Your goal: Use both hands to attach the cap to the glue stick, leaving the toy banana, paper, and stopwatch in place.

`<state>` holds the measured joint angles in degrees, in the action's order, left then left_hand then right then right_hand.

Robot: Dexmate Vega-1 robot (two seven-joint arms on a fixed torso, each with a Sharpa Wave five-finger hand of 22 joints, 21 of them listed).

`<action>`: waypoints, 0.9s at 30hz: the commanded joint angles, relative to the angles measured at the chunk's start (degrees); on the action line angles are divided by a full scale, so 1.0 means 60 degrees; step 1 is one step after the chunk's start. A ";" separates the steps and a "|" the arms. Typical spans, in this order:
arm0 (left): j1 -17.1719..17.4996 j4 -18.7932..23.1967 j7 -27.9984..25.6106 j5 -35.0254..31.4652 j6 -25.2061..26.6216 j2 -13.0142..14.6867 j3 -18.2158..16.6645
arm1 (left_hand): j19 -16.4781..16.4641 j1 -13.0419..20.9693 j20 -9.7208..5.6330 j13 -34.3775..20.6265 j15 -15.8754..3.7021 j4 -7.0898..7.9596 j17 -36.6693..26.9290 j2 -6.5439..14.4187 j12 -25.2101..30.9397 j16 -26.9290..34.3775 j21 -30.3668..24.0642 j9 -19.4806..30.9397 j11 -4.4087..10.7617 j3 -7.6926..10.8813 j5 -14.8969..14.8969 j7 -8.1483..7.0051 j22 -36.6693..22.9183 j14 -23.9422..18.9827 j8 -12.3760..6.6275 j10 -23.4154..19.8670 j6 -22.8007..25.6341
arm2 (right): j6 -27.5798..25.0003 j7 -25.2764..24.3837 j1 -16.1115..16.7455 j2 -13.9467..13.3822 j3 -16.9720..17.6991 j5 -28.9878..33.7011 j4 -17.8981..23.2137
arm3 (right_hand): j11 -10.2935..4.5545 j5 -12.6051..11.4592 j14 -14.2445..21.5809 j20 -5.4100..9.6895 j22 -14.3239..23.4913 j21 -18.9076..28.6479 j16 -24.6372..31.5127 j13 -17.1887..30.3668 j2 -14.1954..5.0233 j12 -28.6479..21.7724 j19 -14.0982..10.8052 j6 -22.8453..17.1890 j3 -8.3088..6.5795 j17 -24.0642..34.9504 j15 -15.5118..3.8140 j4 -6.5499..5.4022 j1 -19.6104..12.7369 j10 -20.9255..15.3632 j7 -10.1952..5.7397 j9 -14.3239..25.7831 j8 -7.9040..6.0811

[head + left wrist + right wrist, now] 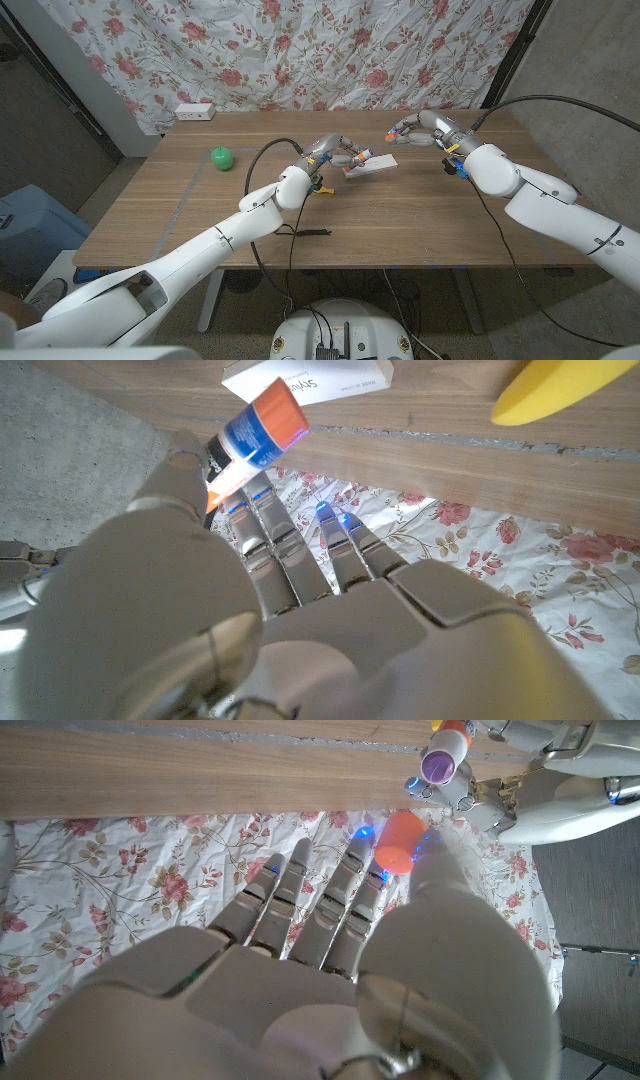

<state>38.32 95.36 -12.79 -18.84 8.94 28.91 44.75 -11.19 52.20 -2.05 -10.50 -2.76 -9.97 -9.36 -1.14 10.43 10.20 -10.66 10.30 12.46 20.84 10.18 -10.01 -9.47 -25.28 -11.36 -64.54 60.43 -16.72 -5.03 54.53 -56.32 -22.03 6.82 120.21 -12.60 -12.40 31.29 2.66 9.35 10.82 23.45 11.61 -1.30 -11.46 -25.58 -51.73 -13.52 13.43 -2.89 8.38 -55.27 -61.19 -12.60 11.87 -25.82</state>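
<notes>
Above the middle of the wooden desk [200, 215], the orange-and-blue glue stick [258, 432] was held by the left hand [330, 152], its open purple tip seen in the right wrist view. Further right in the head view, the small orange cap [399, 842] was pinched by the right hand [418, 128], well apart from the stick. The capping step was judged pending: both hands needed bringing together, cap mouth aligned with the tip.
</notes>
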 commanded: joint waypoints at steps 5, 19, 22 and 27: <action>-0.0162 -0.0397 -0.0137 0.0067 -0.0504 -0.0288 0.0161 | -0.0101 -0.0118 -0.0089 -0.0035 -0.1343 0.0074 -0.0021 0.0557 0.0038 0.0012 -0.0027 0.0075 0.0048 0.0017 0.0065 0.0010 -0.0019 -0.0015 -0.0062 -0.0007 0.0659 | -0.0116 0.0173 -0.0262 -0.0002 -0.0234 0.0030 0.0049 | -0.0011 -0.0007 -0.0055 0.0042 0.0029 -0.0011 0.0078 0.0009 -0.0128 0.0036 -0.0013 0.0025 0.0036 0.0018 -0.1457 0.0010 -0.0081 0.0095 0.0010 0.0020 0.0035; -0.0137 -0.0363 -0.0151 0.0041 -0.0594 -0.0279 0.0142 | -0.0101 -0.0116 -0.0091 -0.0037 -0.1348 0.0070 -0.0019 0.0561 0.0048 0.0010 -0.0021 0.0074 0.0047 0.0014 0.0065 -0.0002 -0.0020 -0.0019 -0.0067 -0.0019 0.0673 | -0.0210 0.0384 -0.0411 -0.0048 -0.0385 0.0053 0.0003 | -0.0009 -0.0005 -0.0062 0.0049 0.0030 -0.0014 0.0100 0.0010 -0.0181 0.0035 -0.0005 0.0010 0.0071 0.0020 -0.1440 0.0025 -0.0138 0.0125 0.0004 0.0032 0.0051; -0.0127 -0.0364 -0.0168 0.0041 -0.0615 -0.0283 0.0134 | -0.0107 -0.0118 -0.0090 -0.0037 -0.1347 0.0070 -0.0019 0.0560 0.0050 0.0009 -0.0023 0.0073 0.0047 0.0013 0.0065 -0.0001 -0.0020 -0.0019 -0.0068 -0.0021 0.0676 | -0.0233 0.0376 -0.0412 -0.0046 -0.0394 0.0050 -0.0007 | -0.0009 -0.0001 -0.0075 0.0048 0.0030 -0.0013 0.0102 0.0011 -0.0187 0.0033 -0.0006 0.0010 0.0088 0.0019 -0.1435 0.0026 -0.0145 0.0128 0.0003 0.0035 0.0057; -0.0116 -0.0349 -0.0175 0.0025 -0.0589 -0.0283 0.0123 | -0.0105 -0.0119 -0.0081 -0.0037 -0.1348 0.0070 -0.0019 0.0563 0.0051 0.0009 -0.0019 0.0073 0.0048 0.0011 0.0065 0.0022 -0.0020 -0.0022 -0.0063 -0.0018 0.0666 | -0.0282 0.0399 -0.0419 -0.0048 -0.0436 0.0043 -0.0036 | -0.0010 0.0004 -0.0091 0.0043 0.0030 -0.0012 0.0102 0.0011 -0.0192 0.0034 -0.0008 0.0000 0.0110 0.0017 -0.1424 0.0024 -0.0146 0.0139 0.0002 0.0039 0.0060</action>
<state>37.48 93.23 -13.71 -18.56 5.60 27.29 45.59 -11.19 52.20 -2.04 -10.55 -2.76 -9.97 -9.36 -1.14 10.35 10.20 -10.66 10.30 12.50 20.84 10.13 -10.01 -9.47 -25.28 -11.36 -64.58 60.43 -17.89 -3.10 52.31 -56.50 -24.15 7.15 120.34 -12.59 -12.39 30.90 2.66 9.35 10.82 23.74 11.60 -1.90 -11.47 -25.58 -51.43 -13.04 13.43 -2.86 8.38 -55.88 -60.57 -12.70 11.83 -25.39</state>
